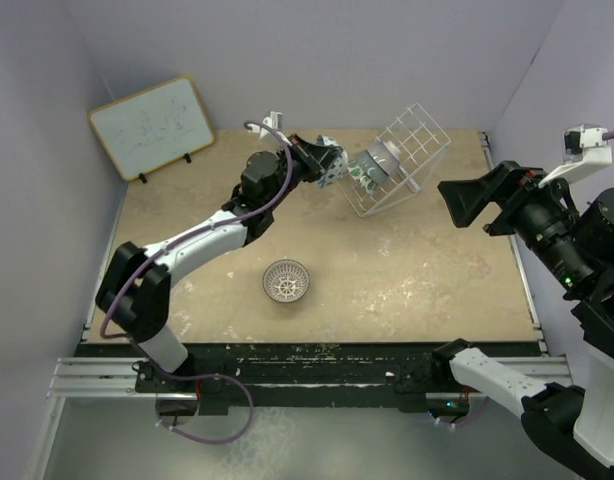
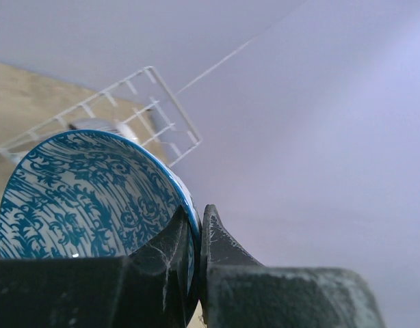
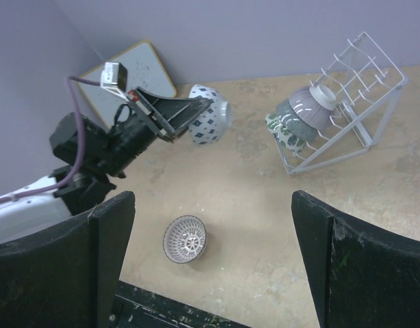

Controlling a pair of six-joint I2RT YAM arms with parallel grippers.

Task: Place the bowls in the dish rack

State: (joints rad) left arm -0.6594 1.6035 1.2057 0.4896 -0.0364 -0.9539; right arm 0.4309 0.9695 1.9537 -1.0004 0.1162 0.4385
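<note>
- A wood-framed whiteboard (image 1: 152, 127) with faint scribbles leans in the far-left corner on 2 dark feet.
- The bench (image 1: 407, 270) has a tan, mottled top with pale scuffs.
- Plain lilac-grey walls (image 1: 337, 50) enclose 3 sides.
- A metal rail (image 1: 87, 378) lines its near edge.

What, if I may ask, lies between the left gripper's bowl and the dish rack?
Only bare tabletop lies between the blue bowl and the dish rack; the right wrist view shows it.
</note>
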